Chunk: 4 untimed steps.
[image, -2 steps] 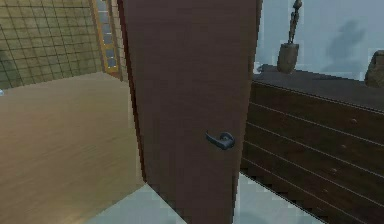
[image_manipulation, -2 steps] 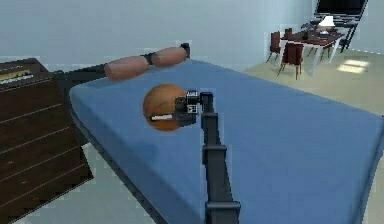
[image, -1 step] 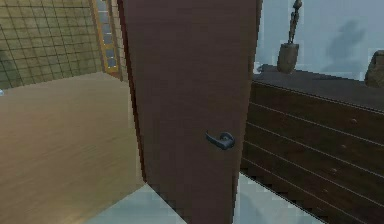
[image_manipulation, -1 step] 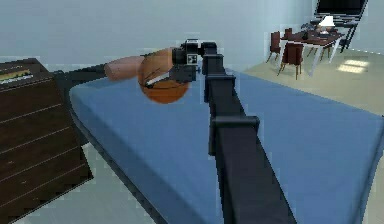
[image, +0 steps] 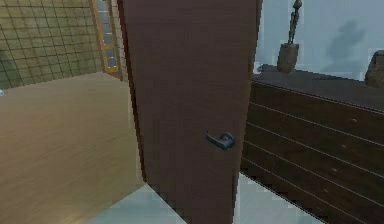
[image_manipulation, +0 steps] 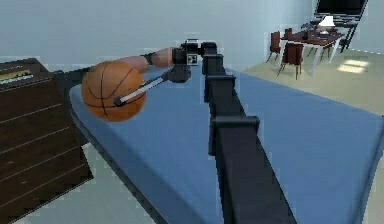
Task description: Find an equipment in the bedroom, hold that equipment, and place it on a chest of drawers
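Observation:
An orange basketball (image_manipulation: 105, 85) hangs at the far end of my gripper (image_manipulation: 128, 82), above the far left corner of a blue bed (image_manipulation: 300, 140), so the gripper holds the ball. One thin finger (image_manipulation: 142, 90) crosses the ball's front. The dark arm (image_manipulation: 235, 140) reaches out over the bed. A dark wooden chest of drawers (image_manipulation: 35, 135) stands at the arm side view's left, beside the bed. In the forward view a dark chest of drawers (image: 320, 130) stands on the right.
A dark brown door (image: 190, 100) with a lever handle (image: 220, 140) stands close ahead. A slim statue (image: 292, 40) tops the chest. Left of the door lies a raised wooden surface (image: 60, 140). Far off, a dining table with chairs (image_manipulation: 310, 45) and a lamp (image_manipulation: 326, 22).

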### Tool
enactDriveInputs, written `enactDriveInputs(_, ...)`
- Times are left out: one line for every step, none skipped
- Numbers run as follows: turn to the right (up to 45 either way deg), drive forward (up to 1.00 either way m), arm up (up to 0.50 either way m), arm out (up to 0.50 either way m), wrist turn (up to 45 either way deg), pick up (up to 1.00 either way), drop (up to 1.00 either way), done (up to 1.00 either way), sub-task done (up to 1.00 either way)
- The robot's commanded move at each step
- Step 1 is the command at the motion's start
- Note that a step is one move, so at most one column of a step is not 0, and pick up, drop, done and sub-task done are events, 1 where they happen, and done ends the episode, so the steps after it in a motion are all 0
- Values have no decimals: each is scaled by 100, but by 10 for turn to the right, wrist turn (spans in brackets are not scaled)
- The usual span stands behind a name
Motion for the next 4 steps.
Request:
enactDriveInputs(0,0,0,0,-450,0,0,0,0)
enactDriveInputs(0,0,0,0,-120,0,0,0,0)
enactDriveInputs(0,0,0,-46,0,0,0,0,0)
enactDriveInputs(330,0,0,0,0,0,0,0,0)
